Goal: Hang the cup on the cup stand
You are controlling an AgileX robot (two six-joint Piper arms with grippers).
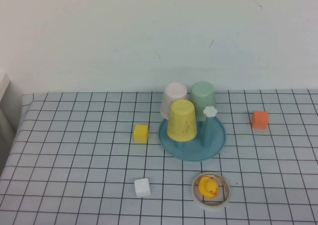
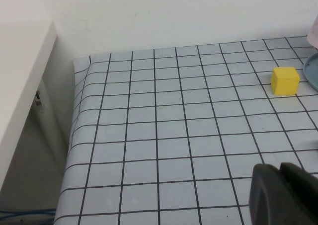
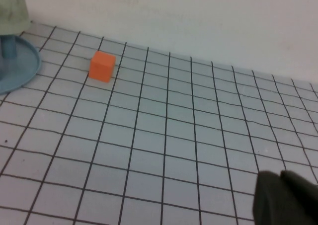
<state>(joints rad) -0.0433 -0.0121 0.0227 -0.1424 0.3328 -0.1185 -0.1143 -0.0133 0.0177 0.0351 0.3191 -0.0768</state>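
High view, for you at the controls: cup stand (image 1: 193, 144) sits mid-table on the grid cloth (image 1: 74, 155), w/ yellow cup (image 1: 181, 120) upside down on a peg at its front-left. Pink cup (image 1: 174, 98) and green cup (image 1: 203, 99) stand inverted behind it, also on the stand. One bare peg w/ white flower knob (image 1: 210, 112) stands just right of the yellow cup. Tape ring (image 1: 211, 190) lies near the table's front edge, rubber duck (image 1: 208, 187) inside it. Loose blocks: yellow block (image 1: 141, 133) just left of the stand, orange block (image 1: 260, 119) to its right, white block (image 1: 142, 187) left of the ring.

No arm shows in high view; only wrist cams give you the grippers. Left wrist: left gripper (image 2: 280, 192) raised over cloth on the table's left side, jaws together, holding nothing; table edge and the drop beside it show only here. Right wrist: right gripper (image 3: 283, 197) over cloth right of the orange block, jaws together, empty.
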